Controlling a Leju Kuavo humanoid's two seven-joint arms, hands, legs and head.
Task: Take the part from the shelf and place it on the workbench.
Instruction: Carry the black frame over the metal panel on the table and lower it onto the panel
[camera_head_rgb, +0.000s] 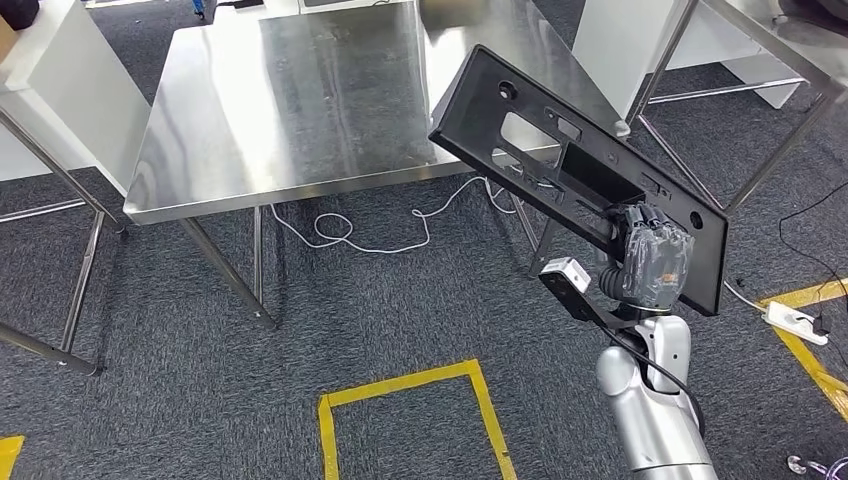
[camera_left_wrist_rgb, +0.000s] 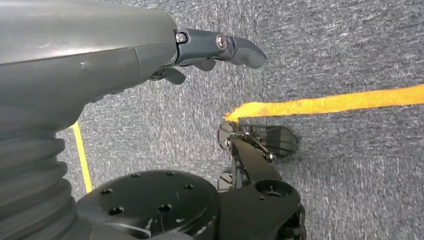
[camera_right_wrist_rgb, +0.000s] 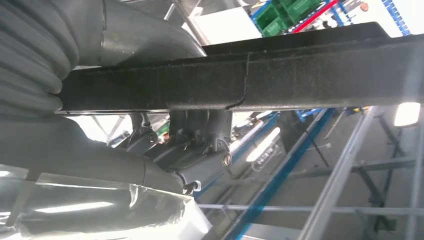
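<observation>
Aloft — black part (camera_head_rgb: 560, 160) in right robot hand (camera_head_rgb: 652, 255)

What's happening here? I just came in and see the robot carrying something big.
The robot's right hand grips a long black plastic panel with cutouts, holding it tilted in the air, its far end over the corner of the stainless steel workbench. The panel is not yet set down on the bench. The left hand holds nothing and hangs over the grey carpet near yellow floor tape.
</observation>
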